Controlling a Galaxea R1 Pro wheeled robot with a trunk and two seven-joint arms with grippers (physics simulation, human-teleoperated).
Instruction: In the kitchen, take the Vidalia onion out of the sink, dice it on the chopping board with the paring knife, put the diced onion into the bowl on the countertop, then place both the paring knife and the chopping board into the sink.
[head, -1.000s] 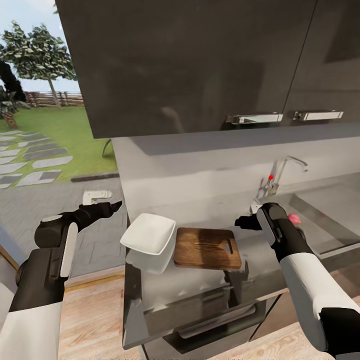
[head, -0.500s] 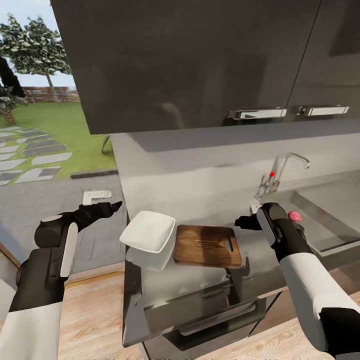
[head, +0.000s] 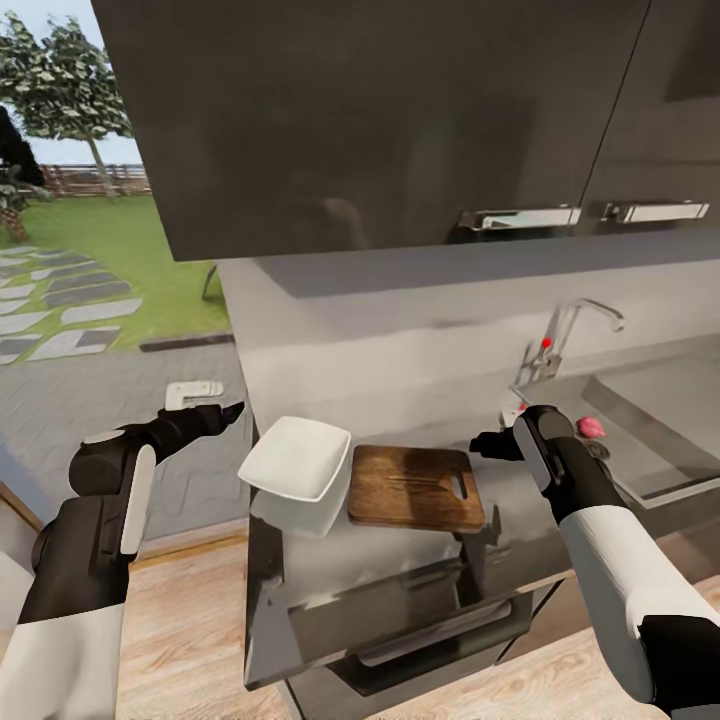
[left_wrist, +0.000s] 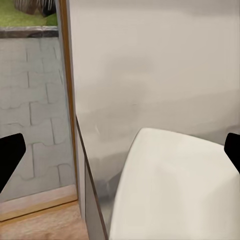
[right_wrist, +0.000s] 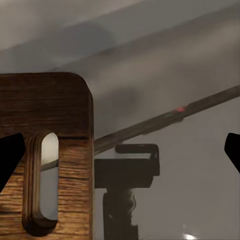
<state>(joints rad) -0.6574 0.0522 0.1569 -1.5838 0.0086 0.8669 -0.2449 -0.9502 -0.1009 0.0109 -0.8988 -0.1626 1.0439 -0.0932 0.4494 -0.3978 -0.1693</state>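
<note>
Only the view has drifted slightly; nothing is begun. Both jaws gape wide, empty. Vidalia onion (head: 591, 428) sits at right in the sink (head: 650, 470), chopping board (head: 416, 488) bare mid-frame.

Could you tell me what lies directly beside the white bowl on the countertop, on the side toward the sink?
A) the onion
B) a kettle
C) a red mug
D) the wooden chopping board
D: in the head view the chopping board lies right beside the bowl, between it and the sink.
</note>
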